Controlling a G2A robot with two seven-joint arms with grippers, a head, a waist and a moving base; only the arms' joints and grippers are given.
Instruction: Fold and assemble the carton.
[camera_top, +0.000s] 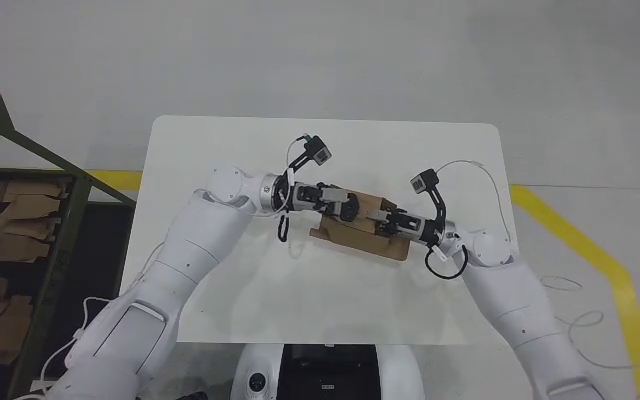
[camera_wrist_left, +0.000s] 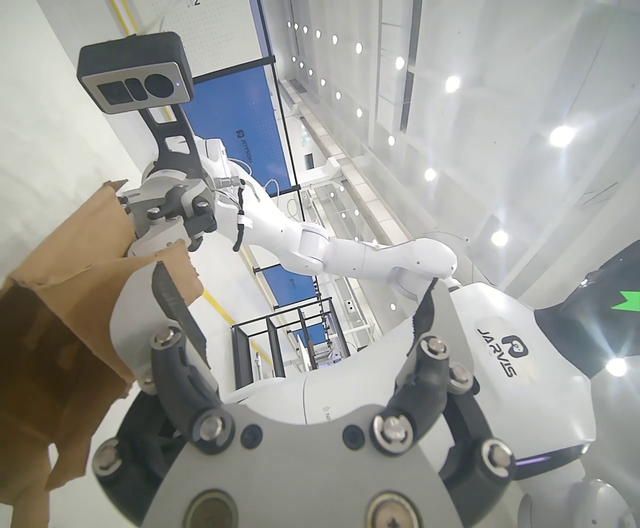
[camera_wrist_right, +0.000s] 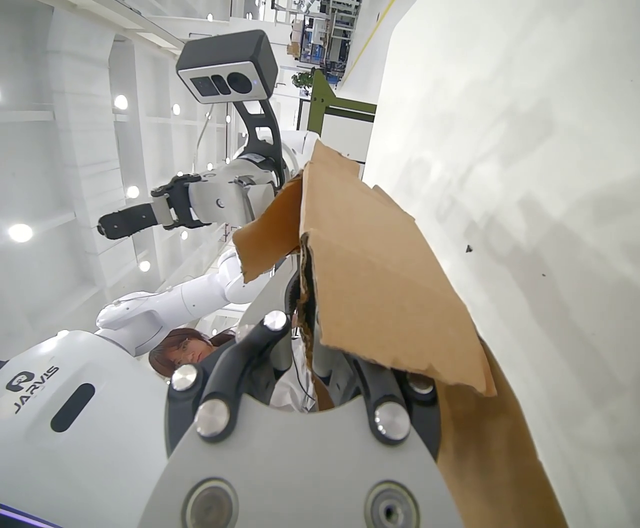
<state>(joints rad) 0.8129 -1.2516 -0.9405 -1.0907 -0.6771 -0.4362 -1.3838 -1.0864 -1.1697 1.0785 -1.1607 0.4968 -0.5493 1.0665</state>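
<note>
Nearest the bench's front edge of the two, the right pincer (camera_wrist_right: 309, 265) is clenched on the carton (camera_top: 350, 236). One dark finger (camera_wrist_right: 304, 295) presses the inner face of a brown wall; the other is hidden behind the cardboard. In the left wrist view the same grasp shows on the carton's upper rim, next to a torn, standing flap (camera_wrist_left: 182, 272).

The carton sits over the middle of the bench (camera_top: 250, 290), half formed, with a hollow inside and loose flaps sticking out. Whether its bottom rests on the surface I cannot tell.

Just beyond it, a little toward the far edge, the left pincer (camera_wrist_left: 295, 277) is released, its two fingers spread wide with nothing between them. One fingertip (camera_wrist_left: 167, 295) lies right by that flap, touching or nearly so. The arms lie across the bench from its left and right sides and meet at the carton. The left wrist's camera (camera_top: 320, 152) stands up on a black bracket.

Farther off, past the left edge, a rack of flat cardboard (camera_top: 30, 225) stands on the floor. A yellow floor line (camera_top: 565, 235) runs past the right edge.
</note>
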